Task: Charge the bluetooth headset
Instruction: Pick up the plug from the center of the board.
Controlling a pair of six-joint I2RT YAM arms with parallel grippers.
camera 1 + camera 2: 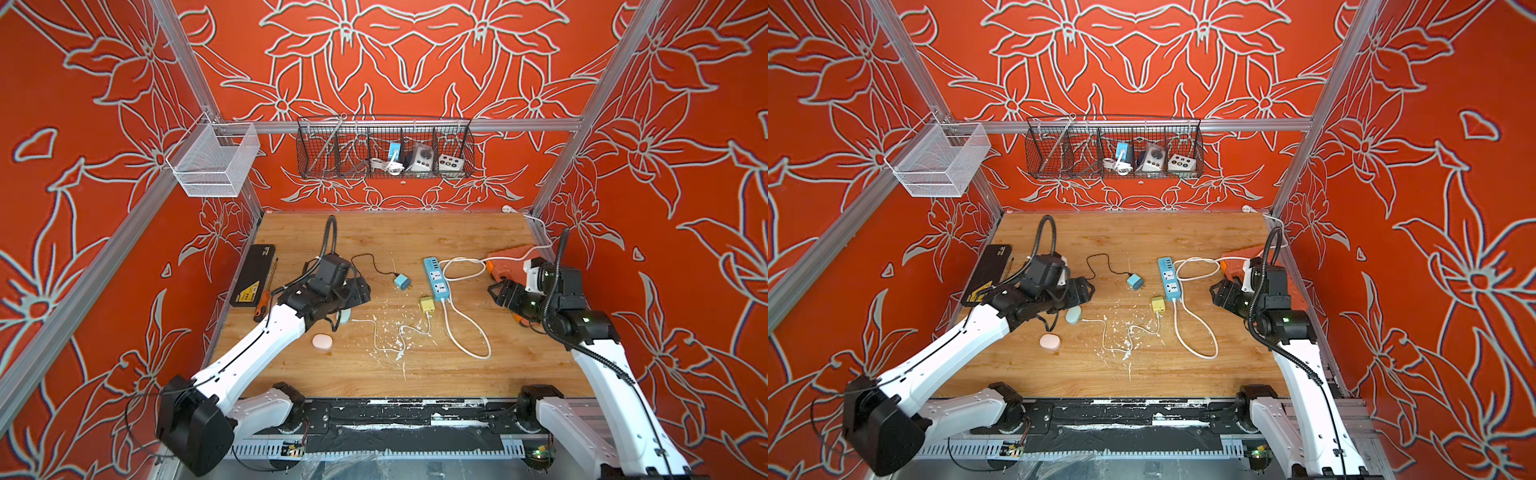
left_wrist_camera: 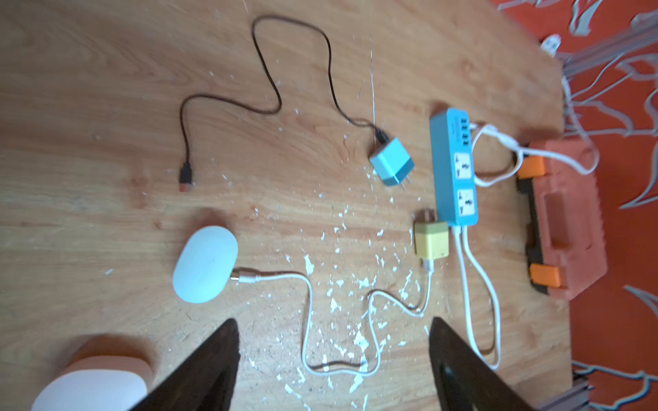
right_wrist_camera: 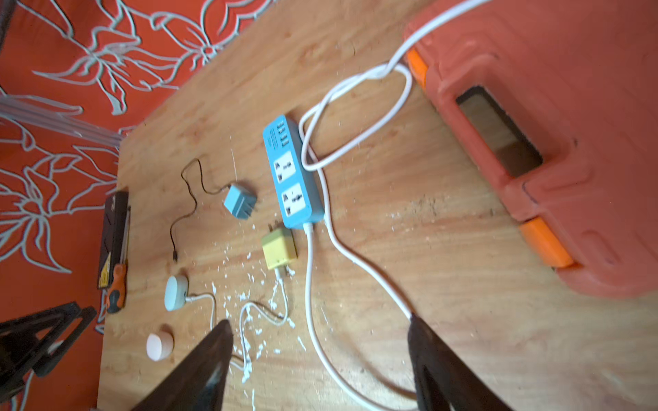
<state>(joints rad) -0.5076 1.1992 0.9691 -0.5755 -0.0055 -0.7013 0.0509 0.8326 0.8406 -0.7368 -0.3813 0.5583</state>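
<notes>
Both the left gripper [image 2: 334, 320] and right gripper [image 3: 319, 319] are hanging wide, empty; left should be pinching the plug [image 3: 279, 249], prongs facing strip [image 3: 293, 174].

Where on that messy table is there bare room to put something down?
Bare wood runs along the back wall, beyond the blue power strip and black cable. Another free strip lies at the near edge, past the pink case and white cord loop. The middle is crowded: blue charger, yellow charger, thin white cable.

Left arm [image 1: 257, 336], right arm [image 1: 611, 399]: white moulded shells, matte black joints, black corrugated cable conduits [image 1: 555, 274]. Left tool [image 2: 333, 319], right tool [image 3: 319, 319]: black tapered fingers [image 2: 213, 363].
</notes>
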